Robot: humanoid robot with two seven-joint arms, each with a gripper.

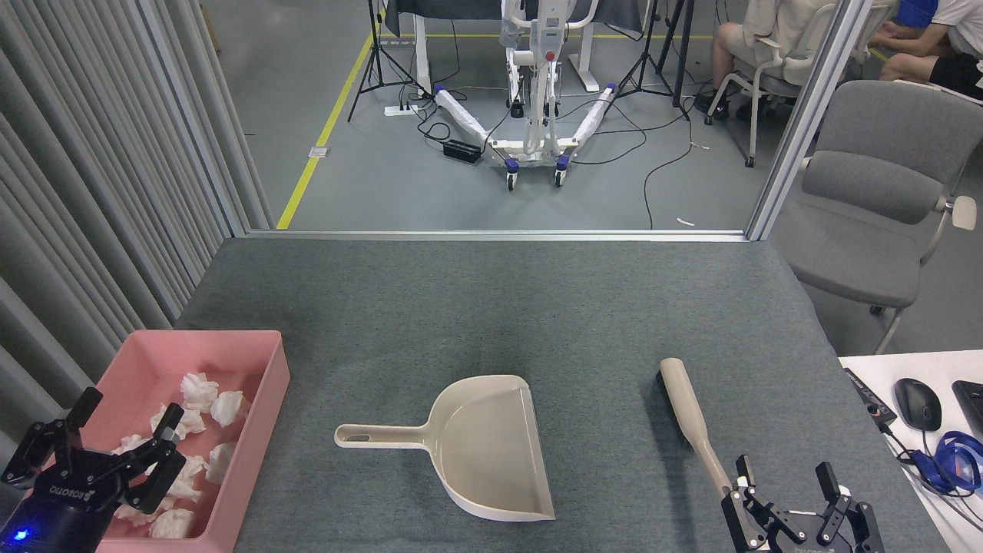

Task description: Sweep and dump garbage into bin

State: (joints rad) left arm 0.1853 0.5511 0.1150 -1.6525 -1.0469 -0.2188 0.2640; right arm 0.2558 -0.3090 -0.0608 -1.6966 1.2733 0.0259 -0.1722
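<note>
A: Where's the garbage (198, 390)?

B: All the wads I can see lie in the bin (230, 343), at the counter's (491, 307) near left corner. None shows on the felt.

A: And the tools?

B: The dustpan (484, 445) lies empty mid-counter, handle pointing left. The brush (687, 411) lies to its right, handle toward the robot.

A: The hands?

B: Left hand (123, 430) hangs over the bin's near end, fingers apart, gripping nothing. Right hand (785, 491) sits at the bottom edge, fingers apart, just beside the tip of the brush handle; I can't tell whether it touches.

A: So which step?

B: I'd judge the dump done and both tools set down. What's left is likely pulling the arms clear, unless stray wads lie out of view.
</note>
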